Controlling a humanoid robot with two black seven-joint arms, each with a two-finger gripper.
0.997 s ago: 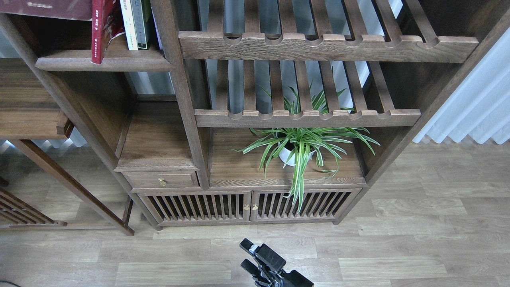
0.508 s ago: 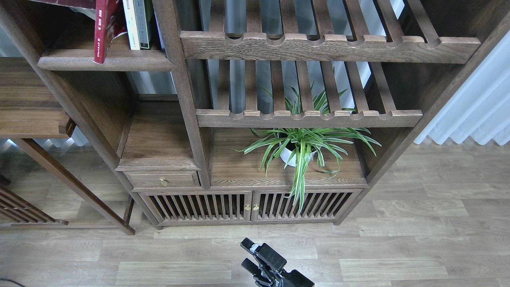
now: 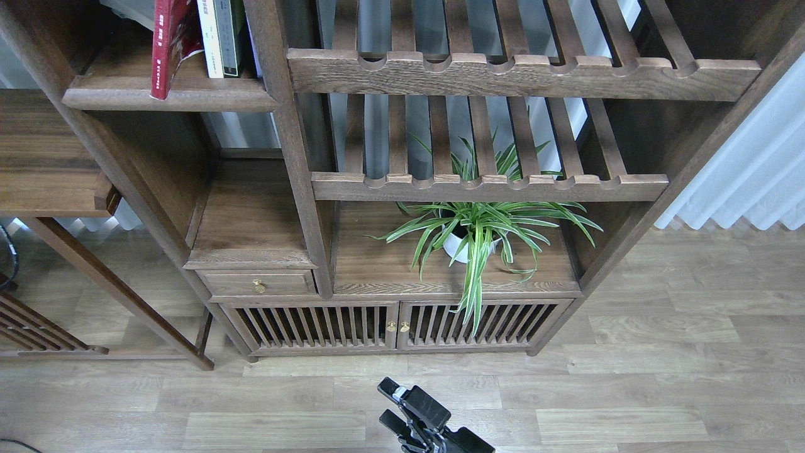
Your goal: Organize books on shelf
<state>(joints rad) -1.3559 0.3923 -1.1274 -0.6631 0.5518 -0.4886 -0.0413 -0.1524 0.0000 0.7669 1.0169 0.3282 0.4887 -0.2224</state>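
Observation:
The red book (image 3: 168, 47) stands on the dark-brown shelf (image 3: 170, 99) at the top left, leaning a little, its lower corner over the shelf's front lip. Thin white-spined and dark-green-spined volumes (image 3: 221, 38) stand right of it against the upright post. The yellow-green book and the maroon book are out of view. My right gripper (image 3: 390, 402) hangs low over the floor at the bottom centre, far from the shelf, with its two fingers apart and empty. My left gripper is out of view.
Two slatted racks with scalloped rails (image 3: 522, 72) fill the bookcase's right side. A potted spider plant (image 3: 471, 233) sits on the cabinet top below them. A small drawer (image 3: 256, 283) and slatted doors (image 3: 396, 324) are lower. A white curtain (image 3: 748, 170) hangs right.
A dark maroon cover at the top left edge has risen out of view. The view has shifted slightly. The right gripper has not moved.

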